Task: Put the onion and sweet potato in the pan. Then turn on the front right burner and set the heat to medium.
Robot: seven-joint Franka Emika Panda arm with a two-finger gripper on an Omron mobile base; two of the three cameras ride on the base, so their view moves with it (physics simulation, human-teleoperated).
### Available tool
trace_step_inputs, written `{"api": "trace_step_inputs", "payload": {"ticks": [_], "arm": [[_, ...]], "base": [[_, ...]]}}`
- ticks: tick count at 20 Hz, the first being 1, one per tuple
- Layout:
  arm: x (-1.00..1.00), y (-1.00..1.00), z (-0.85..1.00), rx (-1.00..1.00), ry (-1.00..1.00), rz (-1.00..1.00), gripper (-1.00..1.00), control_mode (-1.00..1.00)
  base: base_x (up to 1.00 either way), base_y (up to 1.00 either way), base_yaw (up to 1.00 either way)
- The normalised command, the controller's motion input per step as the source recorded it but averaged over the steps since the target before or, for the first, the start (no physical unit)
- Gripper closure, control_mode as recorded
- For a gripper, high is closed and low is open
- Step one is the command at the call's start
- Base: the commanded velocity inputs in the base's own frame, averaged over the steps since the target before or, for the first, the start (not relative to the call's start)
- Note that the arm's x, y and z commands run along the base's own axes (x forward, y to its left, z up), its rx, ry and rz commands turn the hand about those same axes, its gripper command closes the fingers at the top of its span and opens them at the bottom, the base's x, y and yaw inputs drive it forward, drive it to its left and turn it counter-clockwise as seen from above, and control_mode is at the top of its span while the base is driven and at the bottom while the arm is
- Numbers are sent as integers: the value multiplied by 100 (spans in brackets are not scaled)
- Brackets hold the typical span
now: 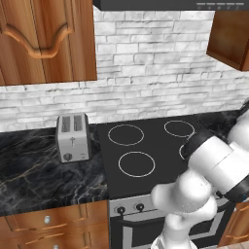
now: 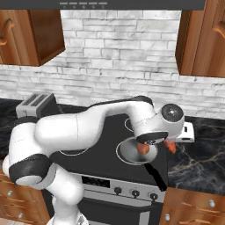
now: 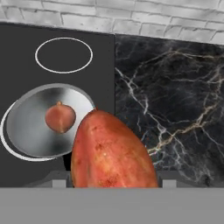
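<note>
Sweet potato (image 3: 113, 151) was clamped between the end effector (image 3: 111, 181) fingers, held above the pan's near right rim. Onion (image 3: 60, 117) lay inside the pan (image 3: 30, 127), which sat on the front right burner (image 3: 5, 140) beside the black marble table (image 3: 175, 109).

no text, label, brand or number can be read anywhere in these pictures
</note>
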Motion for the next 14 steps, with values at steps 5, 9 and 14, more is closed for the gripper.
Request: {"api": "trace_step_inputs", "payload": {"ticks": [5,9,14], "arm": [[-4,100,34,-9,19,0,100,-100],[0,94,12,-1,6,0,100,-100],[5,71,3,7,0,0,100,-100]], "base": [[0,0,0],[0,0,0],[0,0,0]]}}
